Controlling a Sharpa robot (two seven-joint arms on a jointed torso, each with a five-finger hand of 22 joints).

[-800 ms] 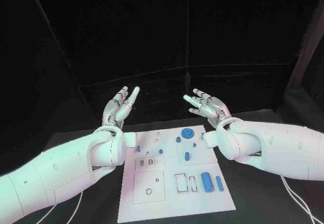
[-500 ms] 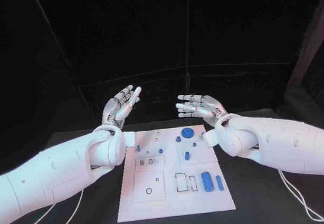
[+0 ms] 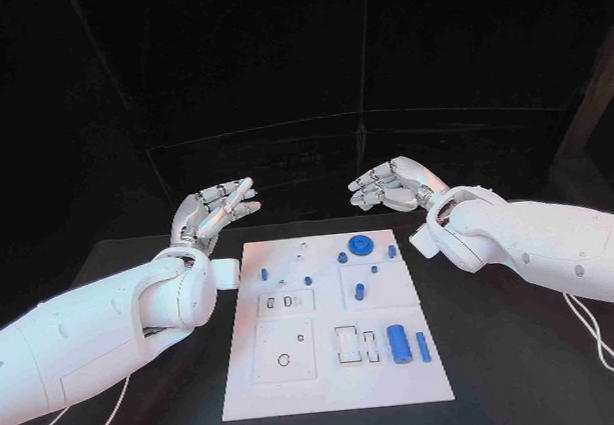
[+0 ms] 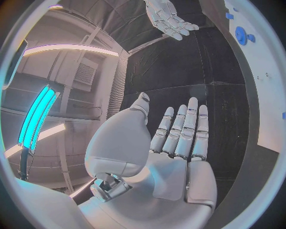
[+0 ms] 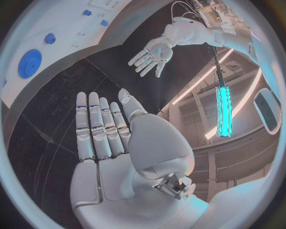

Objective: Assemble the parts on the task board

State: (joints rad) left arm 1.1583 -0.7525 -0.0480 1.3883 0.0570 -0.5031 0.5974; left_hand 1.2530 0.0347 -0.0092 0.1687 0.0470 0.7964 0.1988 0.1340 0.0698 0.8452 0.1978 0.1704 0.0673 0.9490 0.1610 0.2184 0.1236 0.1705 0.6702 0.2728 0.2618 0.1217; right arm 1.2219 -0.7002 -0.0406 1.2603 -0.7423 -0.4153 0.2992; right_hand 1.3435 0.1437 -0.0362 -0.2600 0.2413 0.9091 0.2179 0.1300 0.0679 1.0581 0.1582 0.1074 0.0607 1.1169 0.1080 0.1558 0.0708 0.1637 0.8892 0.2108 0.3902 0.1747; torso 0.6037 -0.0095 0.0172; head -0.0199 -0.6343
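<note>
Evidently the assembly had hardly begun — neither hand held or touched a part. The left hand (image 3: 214, 210) hovered in the upper left-centre of the head view, beyond the far edge of the task board (image 3: 258, 392), fingers extended and apart around nothing; the right hand (image 3: 387, 183) hovered in the upper right-centre, likewise empty, its fingers straight in the right wrist view (image 5: 98, 129) and only lightly bent in the head view. The white board lay in the lower middle of the frame on the black table (image 3: 522, 354), between the two arms. On it the blue parts sat loose or standing: a round blue disc (image 3: 356, 245) near the top edge, small blue pegs (image 3: 343, 258) just beside it, a blue cylinder (image 3: 399, 341) and a slimmer blue pin (image 3: 422, 347) at the lower right, next to rectangular slots (image 3: 344, 342) that looked unfilled. Which pieces were already seated could not be told — they were too small. By my judgement nearly all the fitting was left, starting with a reach down to the board.
</note>
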